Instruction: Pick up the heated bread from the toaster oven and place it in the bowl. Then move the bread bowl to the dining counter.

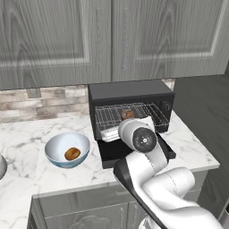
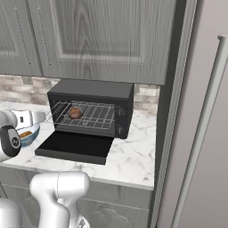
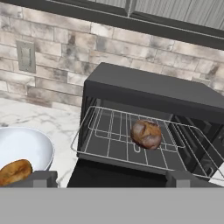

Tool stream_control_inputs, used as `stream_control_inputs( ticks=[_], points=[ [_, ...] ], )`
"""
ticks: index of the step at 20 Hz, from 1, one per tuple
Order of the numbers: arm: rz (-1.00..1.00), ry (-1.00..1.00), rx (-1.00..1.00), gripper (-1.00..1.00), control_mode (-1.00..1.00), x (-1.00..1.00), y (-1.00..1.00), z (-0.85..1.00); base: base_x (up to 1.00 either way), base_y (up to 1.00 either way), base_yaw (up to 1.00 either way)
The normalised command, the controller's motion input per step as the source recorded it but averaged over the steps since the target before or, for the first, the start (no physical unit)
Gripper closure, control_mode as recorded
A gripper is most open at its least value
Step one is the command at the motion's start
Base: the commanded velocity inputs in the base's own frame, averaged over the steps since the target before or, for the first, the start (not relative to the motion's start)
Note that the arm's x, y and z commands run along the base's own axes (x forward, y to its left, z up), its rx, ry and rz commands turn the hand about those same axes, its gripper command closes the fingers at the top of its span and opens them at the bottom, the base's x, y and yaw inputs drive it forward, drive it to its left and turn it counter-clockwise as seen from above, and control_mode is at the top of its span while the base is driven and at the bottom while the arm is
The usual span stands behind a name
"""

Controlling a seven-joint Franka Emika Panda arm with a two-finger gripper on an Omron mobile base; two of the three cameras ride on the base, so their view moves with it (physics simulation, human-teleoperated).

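on my screen: the toaster oven (image 3: 148,89) is matte black with a silver wire rack (image 3: 127,140); the heated bread (image 3: 146,134) on it is dark, mottled grey-brown. to the left, the bowl (image 1: 57,146) is glossy pale blue-white, holding a smooth golden-brown roll (image 1: 72,154). i see a white marble counter (image 1: 27,134) with faint grey veins, a backsplash (image 3: 48,57) of beige and grey brick, grey wood-grain cabinets (image 1: 53,36), and a pale outlet plate (image 3: 26,56).

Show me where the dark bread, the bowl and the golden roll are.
heated bread (image 3: 146,134), hand view, middle of the lump
bowl (image 1: 55,147), left base view, inner left wall
golden roll (image 1: 72,154), left base view, its top
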Motion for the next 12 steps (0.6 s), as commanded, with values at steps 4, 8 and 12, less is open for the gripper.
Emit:
stream_control_inputs(
  ticks=[4,8,12],
  points=[
    [0.0,0.02,0.03,-1.0,-1.0,0.1,-0.09,0.0,0.0,0.0,0.0],
    [0.0,0.22,0.11,-1.0,-1.0,0.22,-0.32,0.0,0.0,0.0,0.0],
    [0.0,0.24,0.22,-1.0,-1.0,-0.02,-0.44,0.0,0.0,0.0,0.0]
  ],
)
